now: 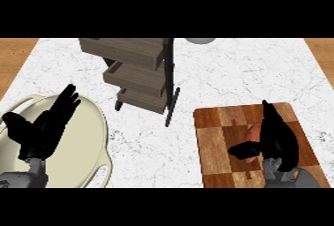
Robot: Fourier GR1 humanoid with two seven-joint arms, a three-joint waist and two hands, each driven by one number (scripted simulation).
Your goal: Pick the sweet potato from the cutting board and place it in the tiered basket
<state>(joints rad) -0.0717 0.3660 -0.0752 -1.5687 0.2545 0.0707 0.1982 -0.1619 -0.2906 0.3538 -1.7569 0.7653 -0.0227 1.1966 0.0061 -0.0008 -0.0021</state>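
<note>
An orange-brown sweet potato (254, 131) lies on the wooden cutting board (218, 145) at the right. My right hand (279, 141) is over the board, right beside the potato, with fingers stretched forward along its right side and the thumb sticking out to the left across its near end. Most of the potato is hidden by the hand. The tiered basket (134, 73), made of dark wooden trays on a black frame, stands at the back centre-left. My left hand (42, 128) rests open at the left, fingers up, over a cream dish.
A large cream oval dish with handles (85, 145) sits at the front left under my left hand. A grey round object (200, 39) shows at the back edge. White marble counter lies between the dish and the board.
</note>
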